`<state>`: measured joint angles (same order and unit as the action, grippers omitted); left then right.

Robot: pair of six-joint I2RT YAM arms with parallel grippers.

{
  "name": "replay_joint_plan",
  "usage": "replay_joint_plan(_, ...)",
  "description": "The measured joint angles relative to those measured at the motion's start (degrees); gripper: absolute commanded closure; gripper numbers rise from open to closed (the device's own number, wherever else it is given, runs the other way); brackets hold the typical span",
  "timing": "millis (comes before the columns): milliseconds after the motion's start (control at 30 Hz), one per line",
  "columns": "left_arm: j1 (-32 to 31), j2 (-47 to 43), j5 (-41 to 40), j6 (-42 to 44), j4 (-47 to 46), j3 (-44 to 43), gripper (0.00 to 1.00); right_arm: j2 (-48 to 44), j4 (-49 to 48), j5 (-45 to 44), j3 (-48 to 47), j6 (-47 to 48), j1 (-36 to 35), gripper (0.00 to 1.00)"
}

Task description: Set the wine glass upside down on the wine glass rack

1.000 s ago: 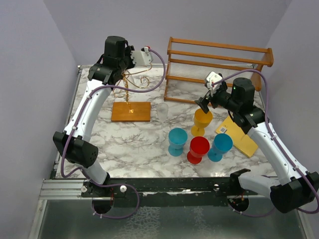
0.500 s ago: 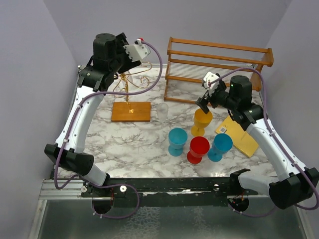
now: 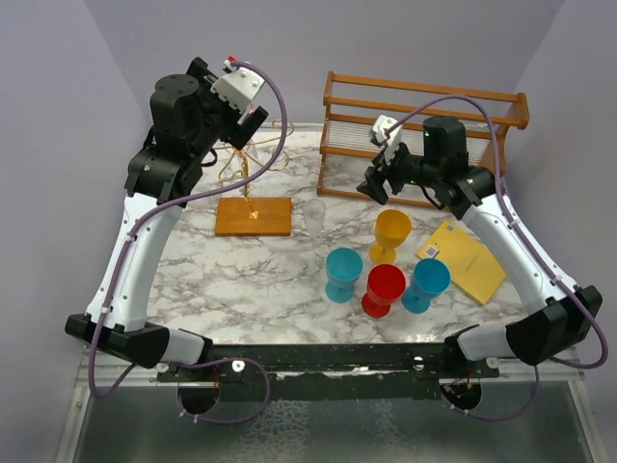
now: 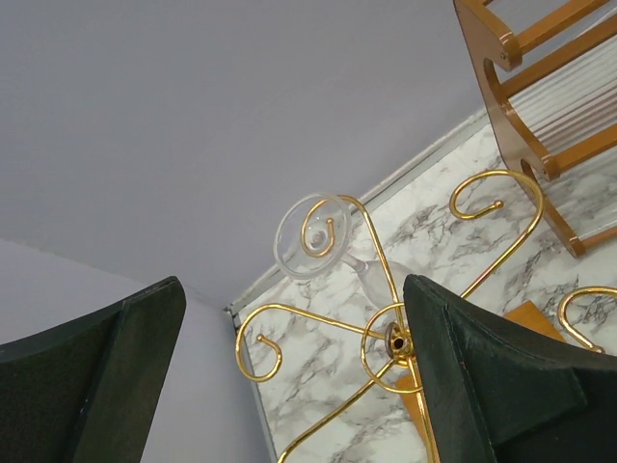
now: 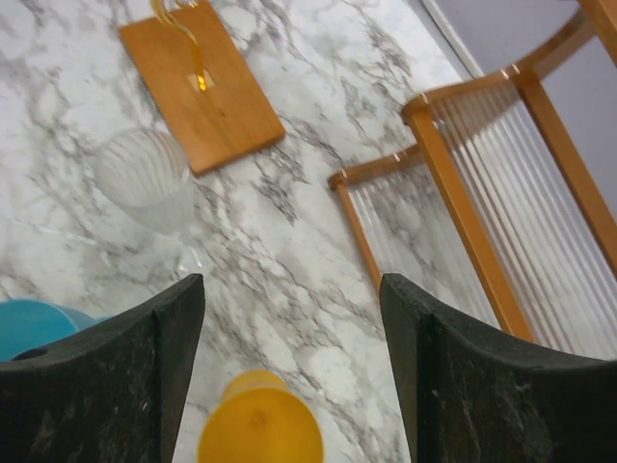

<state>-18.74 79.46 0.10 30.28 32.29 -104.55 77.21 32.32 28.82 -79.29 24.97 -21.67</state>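
A clear wine glass (image 4: 310,236) hangs upside down on the gold wire wine glass rack (image 4: 395,340). Its round foot sits in a curled arm and its bowl points down beside the central post. My left gripper (image 4: 289,386) is open above the rack, with nothing between its fingers. From above, the rack (image 3: 246,164) stands on its orange-brown base (image 3: 253,215), and the left gripper (image 3: 246,104) hovers over it. A second clear ribbed glass (image 3: 315,217) stands upright on the table beside the base. My right gripper (image 3: 378,183) is open and empty, raised above a yellow goblet (image 5: 260,429).
A large wooden slatted shelf rack (image 3: 424,125) stands at the back right. Two teal goblets (image 3: 343,273) (image 3: 425,282), a red goblet (image 3: 385,287) and the yellow goblet (image 3: 392,231) cluster at the centre right. A flat yellow packet (image 3: 466,260) lies at the right.
My left gripper has opened wide and risen up and back-left off the rack. The right gripper has shifted to the left, its jaws slightly narrower.
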Motion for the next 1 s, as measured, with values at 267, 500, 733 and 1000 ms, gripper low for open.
replay_joint_plan(267, 0.00, -2.14, -7.26, -3.72, -3.21, 4.98, 0.01, 7.96, 2.95, -1.90, -8.41, -4.87, -8.79, 0.34)
replay_joint_plan(500, 0.28, -2.73, -11.34, -3.87, -4.81, 5.70, 0.01, 14.29, 4.55, -6.86, -10.86, -6.69, -15.26, 0.38)
replay_joint_plan(733, 0.28, -3.82, -12.28, -3.82, -5.25, 6.10, 0.01, 17.70, 4.59, -11.50, -11.13, -7.02, -17.38, 0.46)
replay_joint_plan(1000, 0.31, -4.09, -12.81, -3.85, -5.33, 6.16, 0.01, 19.02, 5.77, -14.23, -12.61, -7.15, -17.33, 0.58)
